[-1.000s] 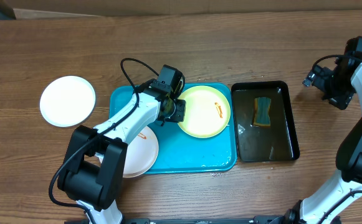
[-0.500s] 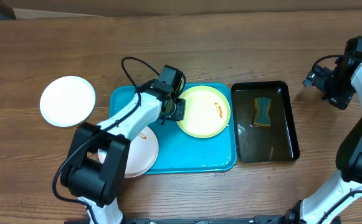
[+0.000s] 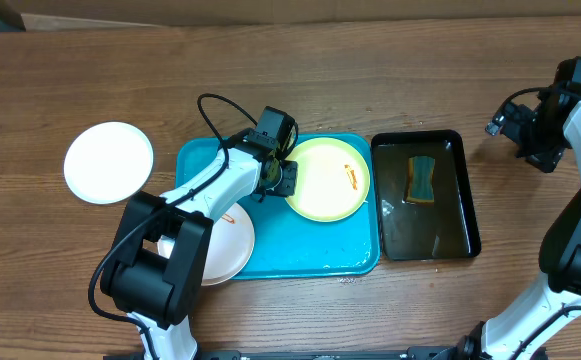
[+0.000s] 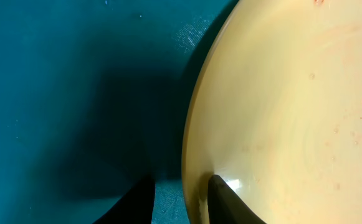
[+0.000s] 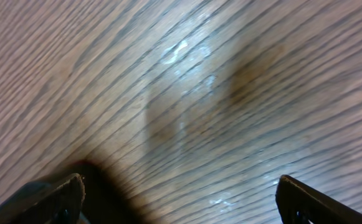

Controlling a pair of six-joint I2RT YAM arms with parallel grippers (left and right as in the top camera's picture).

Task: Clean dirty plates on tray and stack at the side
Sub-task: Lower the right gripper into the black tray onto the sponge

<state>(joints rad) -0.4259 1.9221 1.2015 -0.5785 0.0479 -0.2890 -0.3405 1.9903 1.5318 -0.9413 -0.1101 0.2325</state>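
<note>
- The left pincer (image 4: 179, 190), narrowly parted, is straddling the rim of the lime-green plate (image 4: 280, 112) on the turquoise tray (image 4: 56, 74); I cannot tell whether it is clamping.
- The right pincer (image 5: 181, 186) is hanging wide open above the wood surface (image 5: 168, 74).

The table (image 3: 320, 80) was viewed straight down from a fixed point high above, with both arms included. The left wrist view was taken from just behind the left end effector (image 4: 181, 186), facing along its fingers, very near the tray (image 4: 56, 93) and the pale lime-green plate (image 4: 280, 112). That patch was shared with the overhead view. From behind the right end effector (image 5: 177, 193), bare wood was seen close below, likewise shared.
</note>
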